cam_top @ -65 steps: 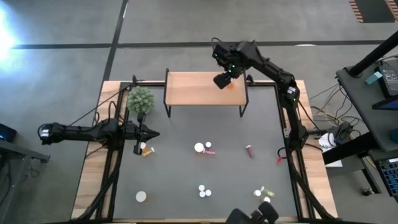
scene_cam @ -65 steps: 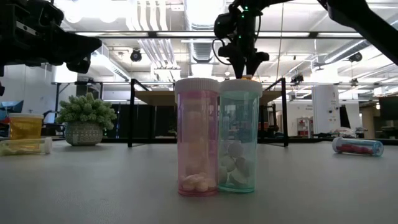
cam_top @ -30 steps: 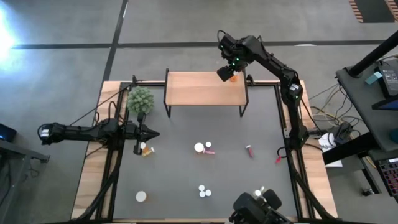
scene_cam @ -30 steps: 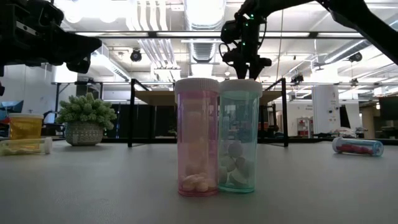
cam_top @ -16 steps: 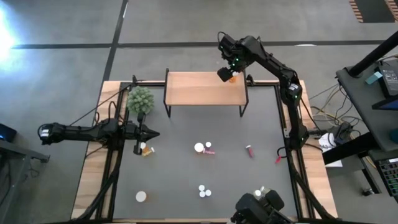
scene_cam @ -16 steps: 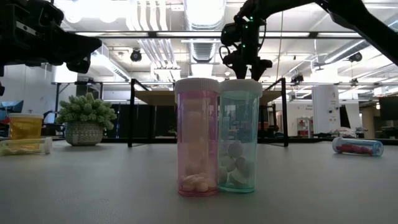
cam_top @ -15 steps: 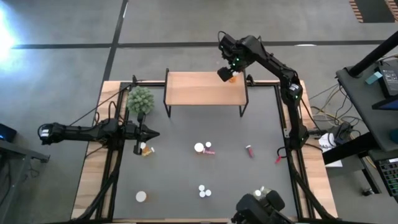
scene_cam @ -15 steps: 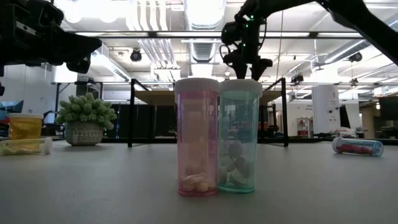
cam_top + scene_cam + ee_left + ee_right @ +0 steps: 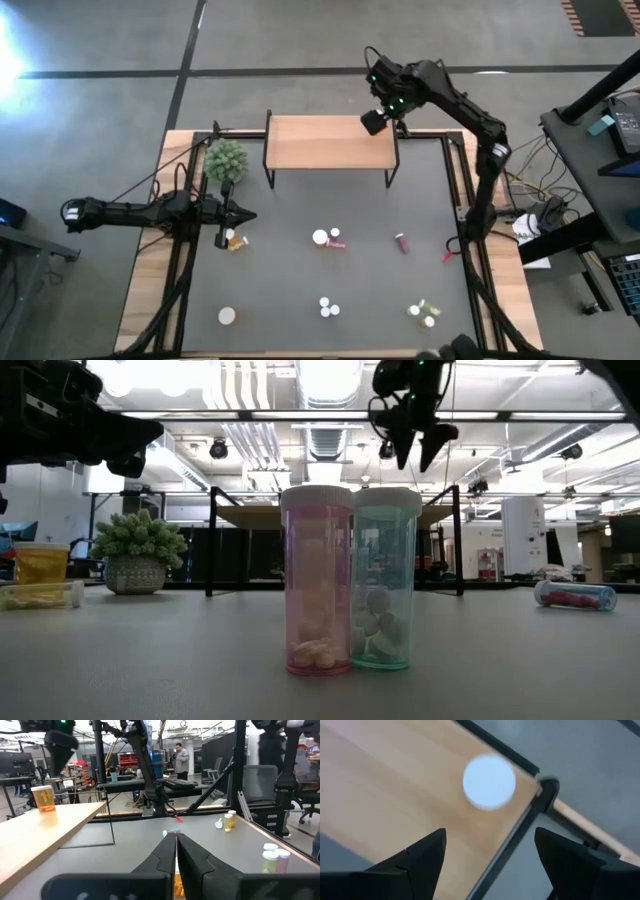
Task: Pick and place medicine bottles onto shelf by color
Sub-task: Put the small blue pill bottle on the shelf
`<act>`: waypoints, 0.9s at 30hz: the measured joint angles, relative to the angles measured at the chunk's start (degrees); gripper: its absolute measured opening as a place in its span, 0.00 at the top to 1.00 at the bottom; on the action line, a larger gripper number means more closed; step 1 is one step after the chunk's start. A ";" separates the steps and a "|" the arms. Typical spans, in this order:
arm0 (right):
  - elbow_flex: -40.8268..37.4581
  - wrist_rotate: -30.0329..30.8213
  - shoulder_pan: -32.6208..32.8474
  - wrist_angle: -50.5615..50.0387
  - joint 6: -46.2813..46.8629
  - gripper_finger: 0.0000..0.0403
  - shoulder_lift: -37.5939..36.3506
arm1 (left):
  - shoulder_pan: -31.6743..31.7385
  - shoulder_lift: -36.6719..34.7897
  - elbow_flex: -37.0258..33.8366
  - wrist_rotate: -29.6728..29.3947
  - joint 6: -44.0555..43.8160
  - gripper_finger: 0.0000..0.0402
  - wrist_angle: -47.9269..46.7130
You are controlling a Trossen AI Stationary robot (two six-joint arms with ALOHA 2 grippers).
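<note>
We saw glare burning at the overhead picture's left edge, and ceiling lights (image 9: 320, 380) blown white behind the silhouetted arms – backlit from table height. The white cap (image 9: 489, 781) was smeared out of focus, and the dark fingers (image 9: 165, 860) stood soft, the room sharper

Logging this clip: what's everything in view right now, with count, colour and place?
shelf: one, light wood on black legs, far end of the mat
mat: one, dark grey, covering the table
plant: one, green, left of the shelf
orange bottle: one, white cap, upright at the shelf's far right corner
pink bottle and teal bottle: one each, upright side by side on the mat
lying pink bottle: one, right of the mat's centre
yellow-green bottles: three, front right
person: one, in the room behind
left pincer: shut, raised over the mat's left side
right pincer: open, empty, above the orange bottle
</note>
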 joint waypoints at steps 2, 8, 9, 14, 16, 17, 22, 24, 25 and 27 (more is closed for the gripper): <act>-4.48 0.30 1.12 0.47 1.89 0.27 -3.17 | 0.00 0.00 0.00 0.01 0.01 1.00 0.01; -20.20 1.59 5.93 3.67 13.80 0.27 -14.07 | 0.00 0.00 0.01 -0.01 0.00 1.00 0.01; -22.39 1.63 7.00 3.74 16.32 0.27 -15.81 | 0.00 -0.02 0.00 0.01 0.02 1.00 0.01; -31.88 3.59 14.12 3.89 28.47 0.27 -23.93 | 0.00 -0.01 -0.02 0.01 0.02 1.00 0.01; -35.39 3.68 17.43 3.92 33.13 0.27 -26.41 | 0.00 -0.02 0.01 -0.01 0.00 1.00 -0.01; -37.20 3.65 19.13 3.89 35.49 0.27 -27.43 | 0.01 -0.01 0.00 0.00 0.01 1.00 0.01; -45.29 2.03 28.23 3.97 48.59 0.27 -30.15 | 0.00 0.00 0.00 -0.01 0.02 1.00 0.01; -48.22 0.14 31.88 4.22 53.66 0.27 -30.27 | 0.00 0.00 -0.01 0.01 0.00 1.00 0.01; -49.47 -0.78 33.68 4.37 55.84 0.27 -30.27 | 0.02 -0.02 -0.01 0.00 0.02 1.00 0.01; -51.64 -2.15 36.96 4.53 60.04 0.27 -29.88 | 0.02 0.00 -0.01 0.00 0.01 1.00 0.01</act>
